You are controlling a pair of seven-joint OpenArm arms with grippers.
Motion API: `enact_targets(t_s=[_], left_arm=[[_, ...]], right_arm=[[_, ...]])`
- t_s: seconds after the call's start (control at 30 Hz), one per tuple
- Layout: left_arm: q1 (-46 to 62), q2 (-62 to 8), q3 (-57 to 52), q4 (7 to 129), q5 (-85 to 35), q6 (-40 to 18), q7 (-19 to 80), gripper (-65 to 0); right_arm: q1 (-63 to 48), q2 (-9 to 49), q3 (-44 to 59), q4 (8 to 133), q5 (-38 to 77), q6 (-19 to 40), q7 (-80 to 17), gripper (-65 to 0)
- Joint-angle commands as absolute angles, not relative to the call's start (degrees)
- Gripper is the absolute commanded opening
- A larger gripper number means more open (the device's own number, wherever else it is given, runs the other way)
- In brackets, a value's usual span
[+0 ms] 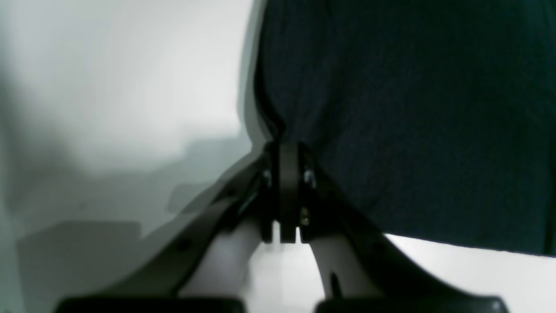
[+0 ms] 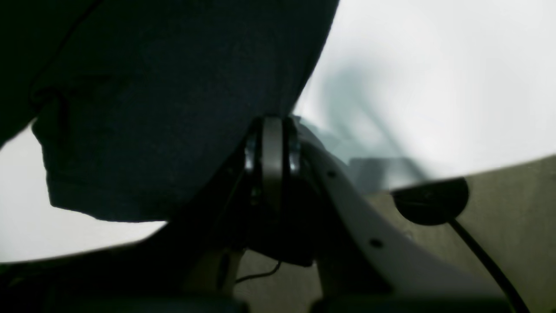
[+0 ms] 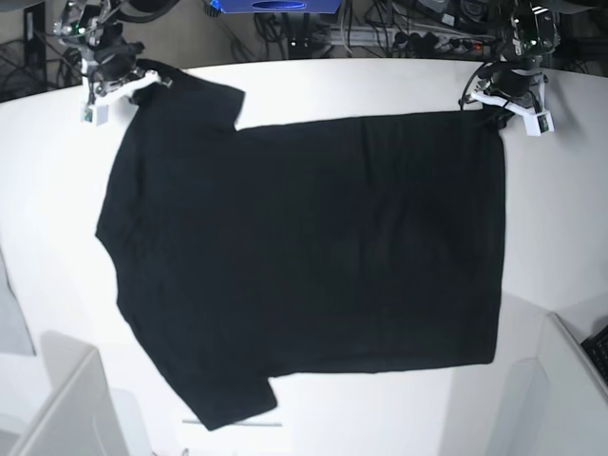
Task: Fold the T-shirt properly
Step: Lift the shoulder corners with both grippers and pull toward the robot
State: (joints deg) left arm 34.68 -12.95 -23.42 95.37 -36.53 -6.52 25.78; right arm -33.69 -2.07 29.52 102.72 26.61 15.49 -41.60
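White round table [image 3: 380, 85] carries the spread plain black cotton T-shirt [image 3: 313, 256]; left hand [image 3: 501, 116] and right hand [image 3: 128, 81], both clamped on its far corners, hold them up, probably for folding.

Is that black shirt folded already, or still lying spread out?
Spread out. In the base view the T-shirt is spread out over the white table with its far edge held up, both sleeves showing, with no fold in it.

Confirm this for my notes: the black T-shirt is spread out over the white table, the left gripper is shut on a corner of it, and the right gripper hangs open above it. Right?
Not quite. The right gripper is not open: the right wrist view shows it shut on the T-shirt edge. The rest holds: shirt spread out over the white table, left gripper shut on a corner.
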Motion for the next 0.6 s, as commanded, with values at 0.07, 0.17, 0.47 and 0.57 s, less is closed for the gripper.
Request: enact_targets(t_s=[0.07, 0.17, 0.47, 0.57], left_arm=[[37.14, -13.58, -23.69, 97.80, -36.53, -6.55, 25.98, -65.0], [39.08, -13.58, -23.69, 100.88, -36.53, -6.37, 25.98, -65.0], [40.22, -13.58, -23.69, 104.04, -36.53, -6.29, 26.33, -65.0], [39.87, -13.58, -23.69, 104.04, -36.53, -6.29, 26.33, -65.0]], right_arm=[[-36.53, -3.56, 29.76, 104.40, 24.31, 14.29, -44.97, -65.0], [-38.46, -4.09, 29.41, 106.51, 24.31, 14.29, -44.88, -65.0], [-37.93, -4.70, 29.58, 110.02, 24.31, 14.29, -44.88, -65.0], [-36.70, -4.62, 29.58, 111.52, 24.22, 14.29, -45.05, -65.0]])
